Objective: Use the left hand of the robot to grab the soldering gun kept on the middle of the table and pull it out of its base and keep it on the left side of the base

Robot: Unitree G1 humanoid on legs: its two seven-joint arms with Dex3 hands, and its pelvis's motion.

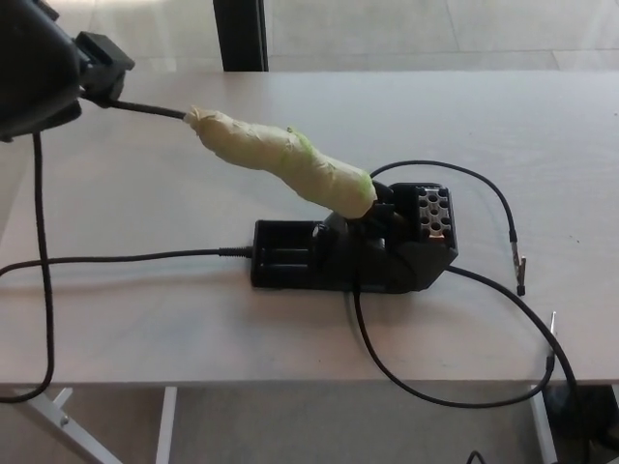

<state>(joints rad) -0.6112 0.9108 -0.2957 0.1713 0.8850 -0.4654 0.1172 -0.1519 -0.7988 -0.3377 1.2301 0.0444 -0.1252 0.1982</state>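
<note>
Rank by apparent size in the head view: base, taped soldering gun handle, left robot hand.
1. base
2. taped soldering gun handle, a little smaller
Left robot hand: unranked, since it is cropped at the frame edge and nearer the camera.

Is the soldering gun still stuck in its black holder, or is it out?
In. The soldering gun leans with its lower end seated in the black base, taped handle pointing up-left. The left hand is off it.

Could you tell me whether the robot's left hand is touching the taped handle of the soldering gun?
Apart. The head view shows the left hand up at the table's corner, with bare cable between it and the soldering gun handle.
</note>
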